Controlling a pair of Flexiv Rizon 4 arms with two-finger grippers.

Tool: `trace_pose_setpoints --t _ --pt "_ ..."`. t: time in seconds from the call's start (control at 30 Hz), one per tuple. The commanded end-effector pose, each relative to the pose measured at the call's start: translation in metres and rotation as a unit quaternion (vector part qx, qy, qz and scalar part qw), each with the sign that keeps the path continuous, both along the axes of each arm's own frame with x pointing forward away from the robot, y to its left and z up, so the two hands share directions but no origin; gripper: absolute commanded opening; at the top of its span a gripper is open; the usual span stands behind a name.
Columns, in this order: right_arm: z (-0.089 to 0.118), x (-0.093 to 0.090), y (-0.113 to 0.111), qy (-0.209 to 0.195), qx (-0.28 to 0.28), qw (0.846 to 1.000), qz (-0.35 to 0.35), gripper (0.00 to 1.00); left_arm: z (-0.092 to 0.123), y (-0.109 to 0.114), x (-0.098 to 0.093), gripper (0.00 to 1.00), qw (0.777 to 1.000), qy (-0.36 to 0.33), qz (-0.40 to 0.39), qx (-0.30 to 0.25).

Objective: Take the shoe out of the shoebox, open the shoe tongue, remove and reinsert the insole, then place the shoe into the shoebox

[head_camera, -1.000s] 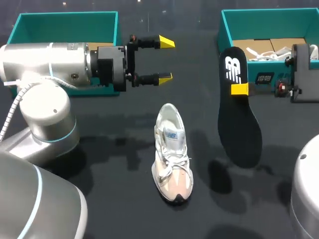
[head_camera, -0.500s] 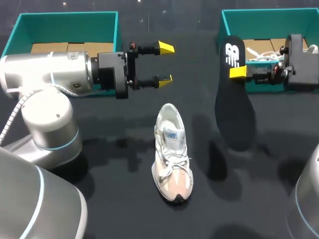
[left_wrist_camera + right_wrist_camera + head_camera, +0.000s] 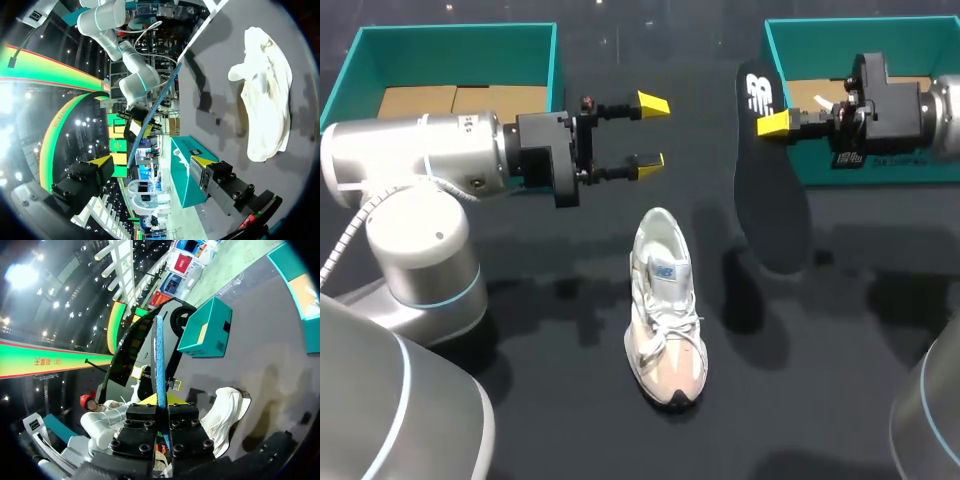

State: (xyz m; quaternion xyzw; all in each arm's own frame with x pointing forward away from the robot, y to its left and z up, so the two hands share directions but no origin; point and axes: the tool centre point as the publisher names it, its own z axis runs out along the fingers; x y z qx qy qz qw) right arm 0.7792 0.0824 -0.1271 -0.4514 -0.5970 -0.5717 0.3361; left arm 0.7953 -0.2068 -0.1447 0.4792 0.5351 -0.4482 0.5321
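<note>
The white shoe (image 3: 665,310) lies on the dark table (image 3: 550,400), outside both boxes, with its toe toward the robot and nothing touching it. Its black insole (image 3: 767,190) hangs in the air just beside and beyond it. The right gripper (image 3: 772,122) pinches the insole near the upper end, in front of the right teal box (image 3: 840,35). The left gripper (image 3: 652,133) hovers beyond the shoe's heel with its fingers spread and nothing between them. Behind it stands the left teal box (image 3: 450,40), which has brown cardboard inside. Only the right wrist view shows the grip close up: the insole stands edge-on, a thin blue strip pressed from both sides, and it hides part of the left arm. The left wrist view shows that same strip slanting ahead of the open fingers.
</note>
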Motion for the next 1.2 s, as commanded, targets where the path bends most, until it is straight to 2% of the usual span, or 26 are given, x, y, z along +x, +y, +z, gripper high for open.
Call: trace_pose_setpoints --t 0.03,0.1,0.47,0.57,0.7,0.87,0.9,0.97,1.0,1.1,1.2 --pt "-0.011 0.047 0.022 0.057 0.016 0.998 0.013 0.0 -0.001 -0.001 0.003 1.0 1.0 0.003 -0.014 0.006" --pt "-0.015 0.058 0.026 0.092 -0.003 0.996 0.015 0.0 -0.004 -0.007 0.005 1.0 1.0 0.006 -0.019 0.012" --pt "-0.015 0.058 0.026 0.092 -0.003 0.996 0.015 0.0 -0.004 -0.007 0.005 1.0 1.0 0.006 -0.019 0.012" --pt "-0.021 0.067 0.034 0.153 -0.009 0.988 0.003 0.0 -0.007 -0.018 0.007 1.0 1.0 0.005 -0.013 0.015" --pt "-0.025 0.078 0.043 0.201 0.004 0.98 -0.013 0.0 -0.01 -0.028 0.011 1.0 1.0 0.001 -0.006 0.02" --pt "-0.026 0.086 0.053 0.214 0.012 0.977 -0.012 0.0 -0.015 -0.038 0.018 1.0 1.0 -0.004 -0.001 0.023" --pt "-0.026 0.087 0.054 0.215 0.012 0.976 -0.011 0.0 -0.016 -0.04 0.019 0.94 1.0 -0.004 0.0 0.024" --pt "-0.026 0.09 0.057 0.218 0.012 0.976 -0.01 0.0 -0.016 -0.041 0.019 0.72 1.0 -0.003 0.001 0.025" --pt "-0.027 0.091 0.058 0.22 0.011 0.975 -0.01 0.0 -0.017 -0.041 0.019 0.53 1.0 -0.003 0.003 0.026" --pt "-0.028 0.094 0.06 0.226 0.011 0.974 -0.01 0.0 -0.017 -0.041 0.02 0.39 1.0 0.0 0.006 0.024" --pt "-0.03 0.096 0.063 0.232 0.012 0.973 -0.009 0.0 -0.018 -0.042 0.02 0.37 1.0 0.0 0.01 0.023"
